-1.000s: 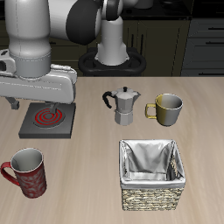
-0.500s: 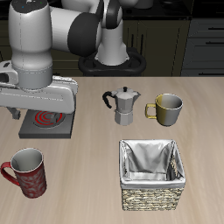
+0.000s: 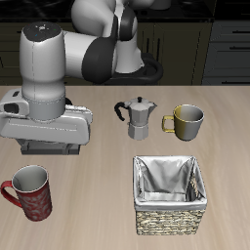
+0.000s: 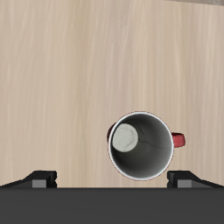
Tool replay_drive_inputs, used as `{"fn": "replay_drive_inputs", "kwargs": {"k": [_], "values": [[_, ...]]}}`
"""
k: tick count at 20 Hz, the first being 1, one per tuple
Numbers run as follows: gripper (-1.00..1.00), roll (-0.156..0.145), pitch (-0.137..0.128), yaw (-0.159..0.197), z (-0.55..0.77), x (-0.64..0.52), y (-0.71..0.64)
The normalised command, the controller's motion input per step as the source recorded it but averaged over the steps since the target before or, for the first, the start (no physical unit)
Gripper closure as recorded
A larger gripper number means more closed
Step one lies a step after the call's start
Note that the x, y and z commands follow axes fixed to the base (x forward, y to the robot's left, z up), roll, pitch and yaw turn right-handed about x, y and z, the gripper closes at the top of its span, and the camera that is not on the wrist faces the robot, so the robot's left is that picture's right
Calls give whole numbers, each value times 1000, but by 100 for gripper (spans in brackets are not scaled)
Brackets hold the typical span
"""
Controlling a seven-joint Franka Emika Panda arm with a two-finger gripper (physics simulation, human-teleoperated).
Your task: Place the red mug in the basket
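The red mug (image 3: pixel 31 191) stands upright near the table's front edge, dark red and mottled, with a pale inside. In the wrist view I look straight down into the mug (image 4: pixel 140 144), its red handle sticking out to one side. The wicker basket (image 3: pixel 170 220), lined with silver fabric, stands apart from the mug near the front edge and holds nothing. My gripper (image 3: pixel 47 137) hangs above the table, a little behind the mug and higher than it. In the wrist view the gripper (image 4: pixel 114 180) is open, with both fingertips (image 4: pixel 39 179) spread wider than the mug and touching nothing.
A metal moka pot (image 3: pixel 138 117) and an olive-yellow mug (image 3: pixel 186 121) stand behind the basket. A black burner plate (image 3: pixel 49 148) lies mostly hidden under my hand.
The arm has swung forward and down toward the red mug, and the hand now covers the burner's red coil. The mug and basket have not moved.
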Motion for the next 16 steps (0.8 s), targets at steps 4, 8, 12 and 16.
{"fn": "replay_drive_inputs", "kwargs": {"k": [4,8,12,16], "values": [[-100,8,20,-5,-242,64,74],[-100,-6,28,5,-304,79,-14],[-100,-13,22,-6,-230,37,-77],[-100,-9,16,14,-208,27,-77]]}}
